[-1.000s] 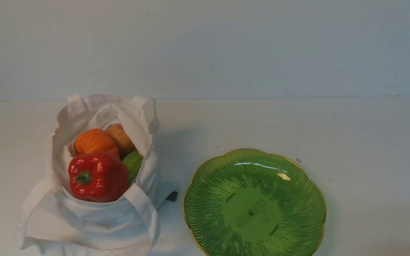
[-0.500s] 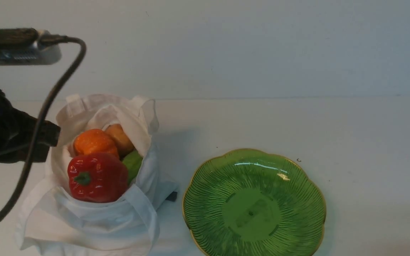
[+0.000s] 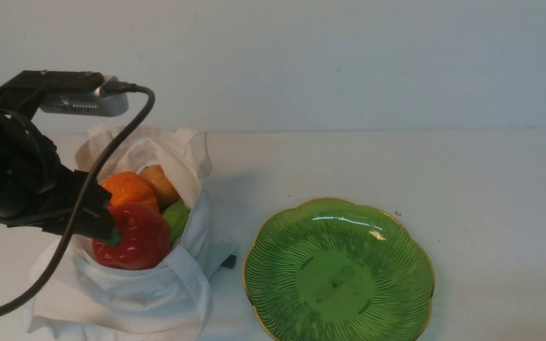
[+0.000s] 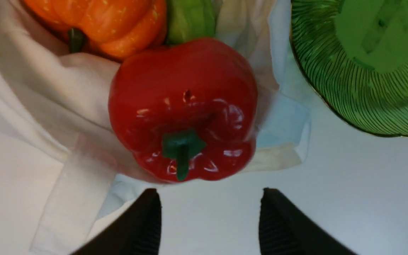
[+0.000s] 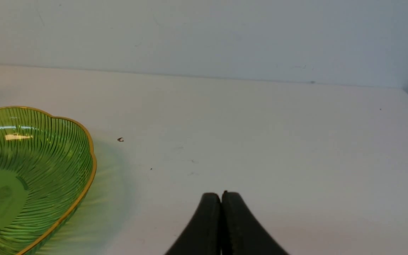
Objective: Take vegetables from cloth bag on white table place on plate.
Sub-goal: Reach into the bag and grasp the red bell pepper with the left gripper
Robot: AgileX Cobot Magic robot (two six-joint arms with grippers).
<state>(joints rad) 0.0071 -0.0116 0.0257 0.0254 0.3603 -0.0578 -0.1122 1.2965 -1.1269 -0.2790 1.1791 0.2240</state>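
Note:
The white cloth bag [image 3: 126, 293] stands open at the left of the white table [image 3: 491, 189]. In its mouth lie a red bell pepper [image 3: 140, 241], an orange pumpkin [image 3: 128, 189], a tan potato [image 3: 161, 182] and a light green gourd [image 3: 177, 218]. The left wrist view shows the pepper [image 4: 186, 106], pumpkin [image 4: 112, 21] and gourd [image 4: 190, 17]. My left gripper [image 4: 210, 198] is open and empty, just short of the pepper's stem end; the front view shows only its black body [image 3: 88, 213] there. The green plate [image 3: 339, 272] lies empty to the right. My right gripper [image 5: 221, 195] is shut and empty over bare table.
A small dark object [image 3: 229, 261] peeks from under the bag's right corner, between bag and plate. A tiny dark speck [image 3: 397, 213] lies behind the plate. A plain pale wall runs along the table's far edge. The left arm's cable [image 3: 88, 184] hangs in front of the bag.
My left arm has come into the front view from the left and moved right and down to the bag's mouth, now covering the pepper's left side. The vegetables and plate have not moved.

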